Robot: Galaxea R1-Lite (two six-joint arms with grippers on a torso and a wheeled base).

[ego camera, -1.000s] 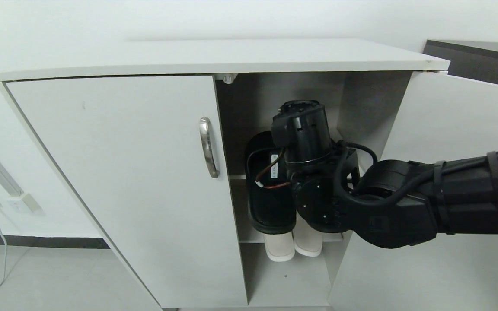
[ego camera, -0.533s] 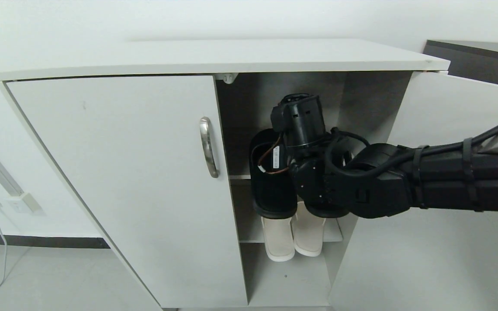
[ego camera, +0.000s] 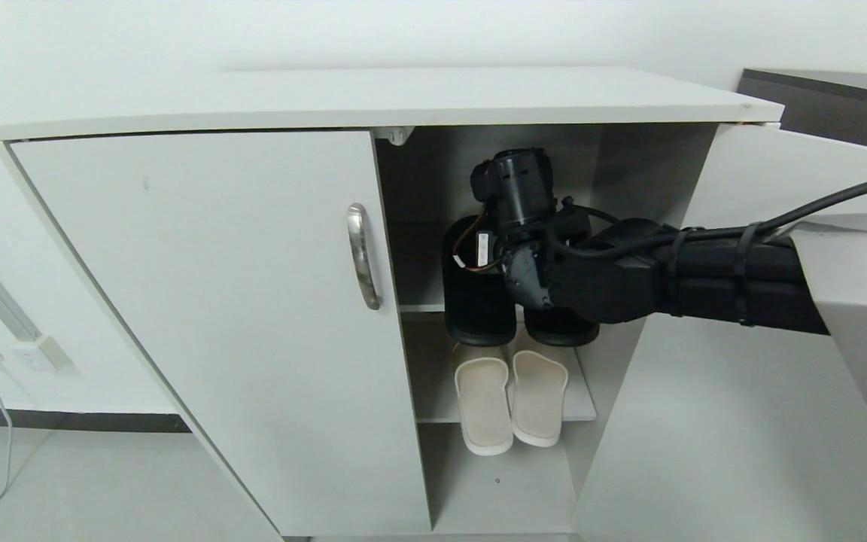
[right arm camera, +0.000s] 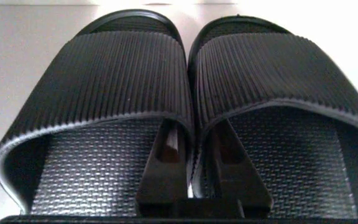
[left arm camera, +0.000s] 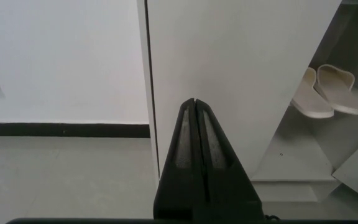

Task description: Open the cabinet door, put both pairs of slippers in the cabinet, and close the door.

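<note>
1. The cabinet point(ego camera: 403, 98) stands against the wall. Its left door point(ego camera: 215, 301) is closed, and its right door point(ego camera: 704, 421) is swung wide open. That open panel is a stiff, flat board, probably light on its hinges, so a push on its outer face should be enough to close it.

2. The black slippers point(ego camera: 479, 316) are a pair held side by side inside the open compartment, at the level of the upper shelf point(ego camera: 411, 308). Their heels point out toward the robot. Whether their soles already rest on the shelf cannot be told. Their ribbed straps and textured footbeds point(right arm camera: 123, 81) look like soft, light foam or rubber. They should be grippy rather than slippery, bend easily and not be fragile.

3. The white slippers point(ego camera: 510, 403) lie flat as a pair on the lower shelf point(ego camera: 580, 403), already stowed with their heels over the front edge.

4. The right gripper point(right arm camera: 194, 162) has one finger inside each black slipper and pinches the two adjoining inner walls together. Judging by the soft material, this is the sensible hold, since it carries both shoes at once. The walls may flex, though, so the pair could sag.

5. The left gripper point(left arm camera: 194, 134) is clenched on nothing and hangs low outside the closed door.
</note>
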